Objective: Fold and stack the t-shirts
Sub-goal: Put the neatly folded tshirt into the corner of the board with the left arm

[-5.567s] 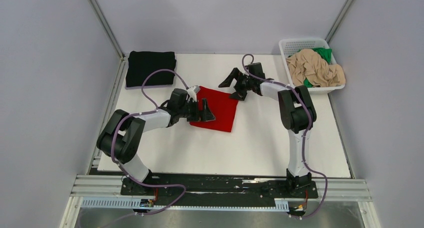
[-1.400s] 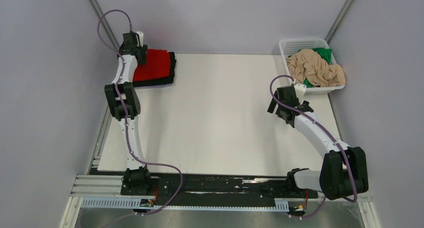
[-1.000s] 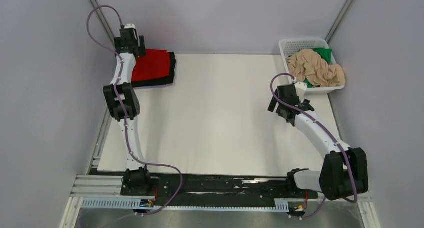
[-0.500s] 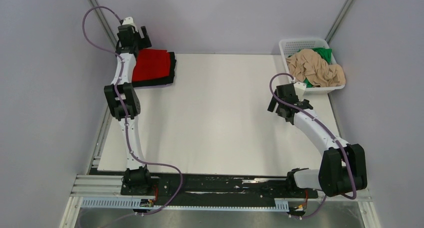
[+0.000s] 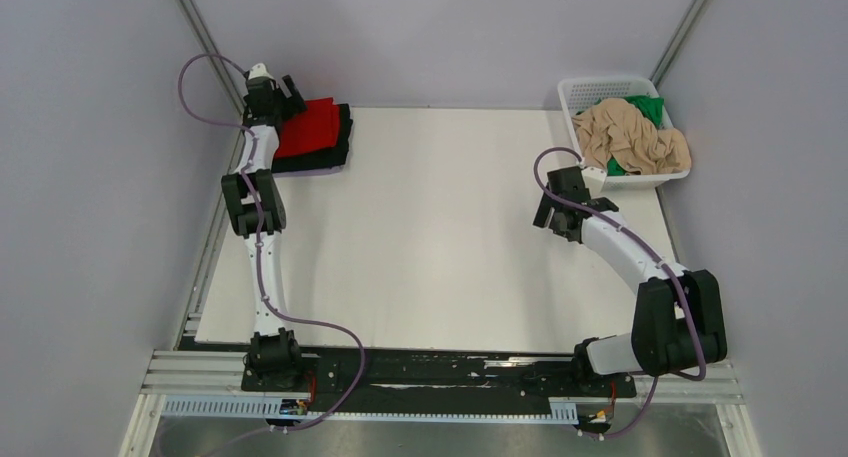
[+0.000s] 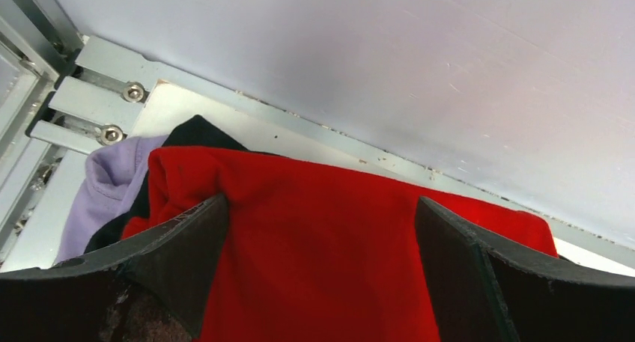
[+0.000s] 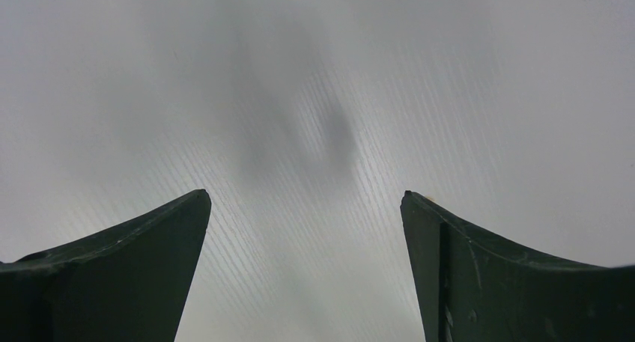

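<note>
The folded red t-shirt (image 5: 318,125) lies on top of the folded black t-shirt (image 5: 335,157) at the table's far left corner. My left gripper (image 5: 291,94) is open over the red shirt's far left edge. In the left wrist view the red shirt (image 6: 322,245) fills the space between my fingers (image 6: 176,256), with the black shirt (image 6: 196,131) showing behind it. My left gripper (image 6: 320,203) holds nothing. The beige t-shirt (image 5: 630,142) and the green t-shirt (image 5: 646,107) lie crumpled in the basket. My right gripper (image 5: 545,215) is open and empty over bare table (image 7: 303,196).
The white lattice basket (image 5: 588,89) stands at the table's far right corner. A purple cable (image 6: 105,181) hangs beside the shirts near the metal frame rail (image 6: 82,106). Grey walls close in the back and both sides.
The red shirt went from the table's middle onto the black shirt. In the last second my left gripper stayed open close to it. My right gripper drifted slightly left.
</note>
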`<state>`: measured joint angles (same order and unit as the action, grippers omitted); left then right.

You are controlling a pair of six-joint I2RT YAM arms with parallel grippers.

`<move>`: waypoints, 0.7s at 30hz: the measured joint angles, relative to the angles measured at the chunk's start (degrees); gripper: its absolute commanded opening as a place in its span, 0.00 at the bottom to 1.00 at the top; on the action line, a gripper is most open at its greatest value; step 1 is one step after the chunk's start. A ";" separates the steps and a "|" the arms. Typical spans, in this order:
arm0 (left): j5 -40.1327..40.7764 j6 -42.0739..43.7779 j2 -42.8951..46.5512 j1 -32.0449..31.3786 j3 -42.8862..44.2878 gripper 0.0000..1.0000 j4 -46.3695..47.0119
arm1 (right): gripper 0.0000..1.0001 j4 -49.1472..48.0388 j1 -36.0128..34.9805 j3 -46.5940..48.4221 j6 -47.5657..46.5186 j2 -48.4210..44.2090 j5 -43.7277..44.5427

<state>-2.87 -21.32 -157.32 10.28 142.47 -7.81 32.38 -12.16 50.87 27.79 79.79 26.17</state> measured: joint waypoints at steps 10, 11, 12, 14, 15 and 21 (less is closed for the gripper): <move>-5.01 -1.40 5.22 0.28 -5.33 1.00 -0.94 | 1.00 0.04 0.00 1.18 -0.66 -0.13 0.68; -5.88 -1.38 6.40 0.26 -5.86 1.00 -1.60 | 1.00 0.02 0.00 1.42 -0.87 -0.24 0.81; -6.75 -1.36 7.87 0.20 -6.43 1.00 -2.40 | 1.00 0.02 0.00 1.68 -0.96 -0.46 0.81; -8.20 -1.29 11.50 -0.11 -8.26 1.00 -3.78 | 1.00 -0.09 0.00 2.01 -1.11 -1.31 0.74; -8.63 -1.22 13.70 -0.31 -9.77 1.00 -3.91 | 1.00 -0.22 0.00 2.03 -1.14 -2.10 0.61; -9.62 -1.09 29.09 -2.78 -23.21 1.00 -3.08 | 1.00 -0.55 0.00 2.03 -1.09 -4.70 -0.61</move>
<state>-12.49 -22.41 -128.22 7.51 119.26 -10.90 31.83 -12.16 52.90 26.70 75.09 25.56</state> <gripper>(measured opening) 0.997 0.998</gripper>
